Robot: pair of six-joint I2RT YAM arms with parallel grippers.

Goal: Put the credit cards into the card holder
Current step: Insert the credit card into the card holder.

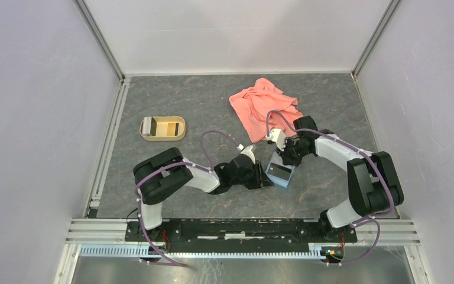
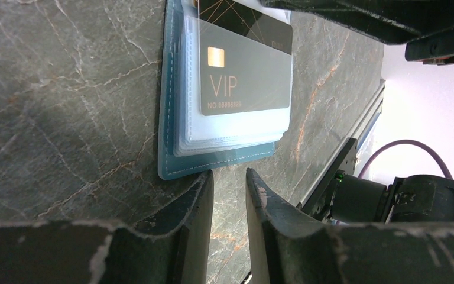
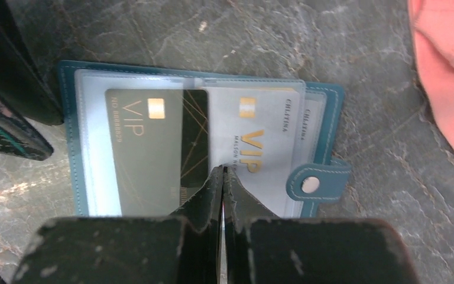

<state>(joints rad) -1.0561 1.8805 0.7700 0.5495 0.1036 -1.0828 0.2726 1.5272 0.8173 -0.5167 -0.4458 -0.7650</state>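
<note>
Right end effector (image 3: 223,171) closed, tips on card holder (image 3: 323,121); left end effector (image 2: 229,175) ajar.

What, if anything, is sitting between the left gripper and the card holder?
Nothing visible. The left gripper sits right at the card holder's near edge, only bare table between them. The right gripper is shut over the holder's middle, not in that gap.

Teal fold-over card holder (image 1: 281,173) at centre, credit cards (image 3: 145,148) in its sleeves; salmon-pink cloth (image 1: 263,106) at one o'clock, tan oval tray (image 1: 162,128) at ten.
</note>
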